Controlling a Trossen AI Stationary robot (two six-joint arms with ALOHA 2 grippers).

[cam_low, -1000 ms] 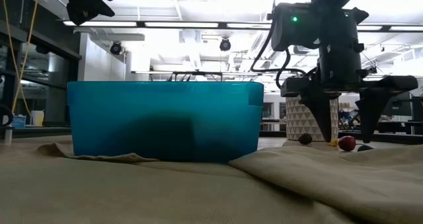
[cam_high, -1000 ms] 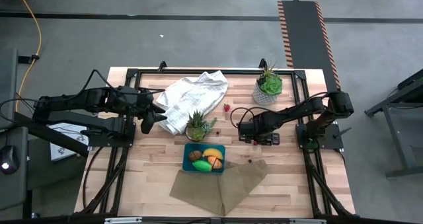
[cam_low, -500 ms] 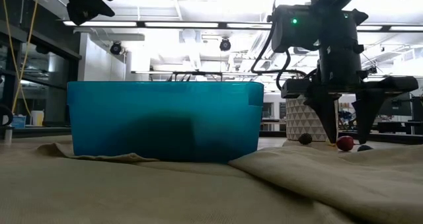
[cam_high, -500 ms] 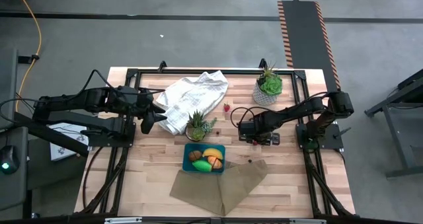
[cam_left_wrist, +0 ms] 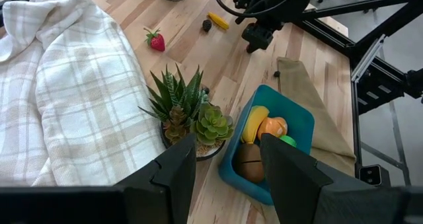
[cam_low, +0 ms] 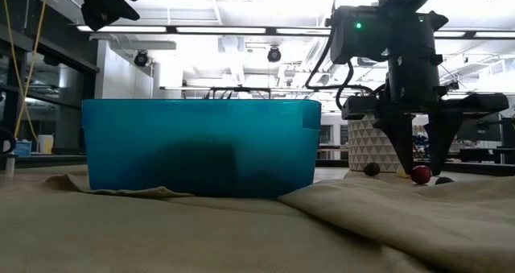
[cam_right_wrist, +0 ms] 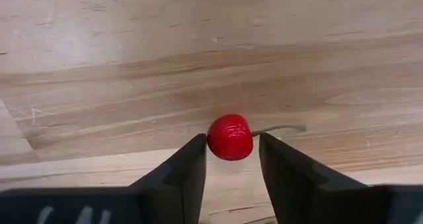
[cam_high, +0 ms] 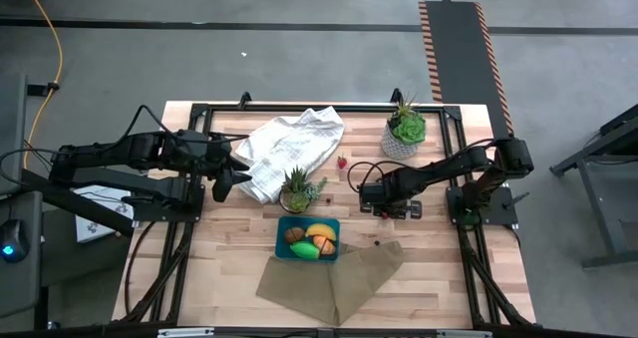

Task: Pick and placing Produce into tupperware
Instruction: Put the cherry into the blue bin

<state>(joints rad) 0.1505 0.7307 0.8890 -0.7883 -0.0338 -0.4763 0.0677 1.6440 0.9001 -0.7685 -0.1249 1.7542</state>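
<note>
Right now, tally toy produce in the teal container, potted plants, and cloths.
Toy produce inside the teal plastic container: 4 (yellow banana, orange piece, green pepper, brown kiwi)
Spiky green potted plants: 2
Cloths: 2 (white towel, tan cloth)
Total: 8

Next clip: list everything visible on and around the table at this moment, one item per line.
tupperware: one, teal, centre front, holding banana, kiwi, orange piece, green pepper.
cherry: one, red, on wood between right fingers.
strawberry: one, red, beside towel.
dark berries: three; one near a yellow piece, one beside the plant by the tupperware, one by the tan cloth.
potted plants: two, green; one by the tupperware, one at back right.
towel: white, back centre.
cloth: tan, front.
left gripper: raised beside towel.
right gripper: around cherry, closing in.
</note>
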